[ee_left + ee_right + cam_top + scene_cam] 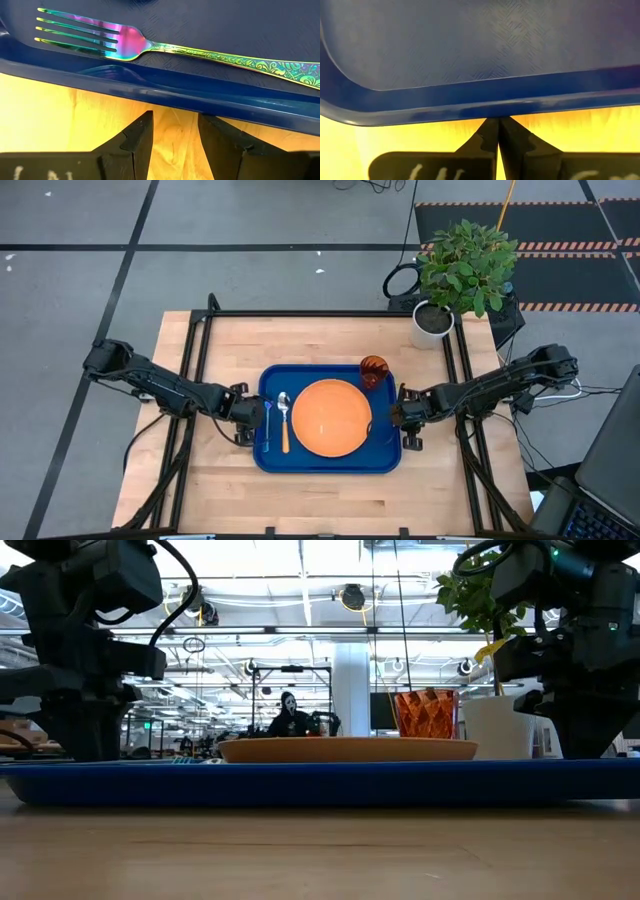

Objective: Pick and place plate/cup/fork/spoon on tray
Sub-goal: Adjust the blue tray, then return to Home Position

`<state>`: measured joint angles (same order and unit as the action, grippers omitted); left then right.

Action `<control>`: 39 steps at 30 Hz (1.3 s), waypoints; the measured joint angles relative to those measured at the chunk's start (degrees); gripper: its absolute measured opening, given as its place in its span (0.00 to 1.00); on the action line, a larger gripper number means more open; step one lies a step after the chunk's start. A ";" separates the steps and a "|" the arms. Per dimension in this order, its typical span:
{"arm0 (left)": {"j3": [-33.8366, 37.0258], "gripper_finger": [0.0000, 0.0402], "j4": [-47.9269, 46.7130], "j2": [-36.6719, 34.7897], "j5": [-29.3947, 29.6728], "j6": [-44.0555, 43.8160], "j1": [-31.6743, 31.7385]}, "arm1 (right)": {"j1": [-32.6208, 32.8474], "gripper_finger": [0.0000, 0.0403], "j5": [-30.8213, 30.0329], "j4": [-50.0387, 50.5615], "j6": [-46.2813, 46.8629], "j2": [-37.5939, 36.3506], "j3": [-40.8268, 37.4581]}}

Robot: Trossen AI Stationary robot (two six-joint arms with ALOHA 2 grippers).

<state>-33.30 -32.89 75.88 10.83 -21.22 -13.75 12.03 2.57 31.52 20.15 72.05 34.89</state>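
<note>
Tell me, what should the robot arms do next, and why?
Probably just back both arms away from the tray. The plate, cup, spoon and fork already lie on it. The left gripper is open and empty beside the tray's rim, and the right gripper is shut on nothing at the opposite rim.

The tray (328,464) is flanked closely by the left gripper (250,418) and right gripper (398,418); the white plant pot (433,323) stands behind its right corner. Table (330,495) in front of it lies open.
</note>
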 joint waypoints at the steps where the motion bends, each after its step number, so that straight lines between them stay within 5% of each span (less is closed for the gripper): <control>1: 0.00 0.40 0.01 0.00 -0.02 -0.05 0.01 | 0.00 0.00 0.00 0.00 -0.04 0.00 0.00; 39: -0.13 0.40 -1.72 -0.07 -0.13 -2.55 0.01 | -0.04 0.00 -1.32 3.35 -0.93 -4.13 0.17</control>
<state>-33.43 -34.61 75.81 10.70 -23.77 -13.74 11.99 1.25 34.86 19.22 67.93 35.07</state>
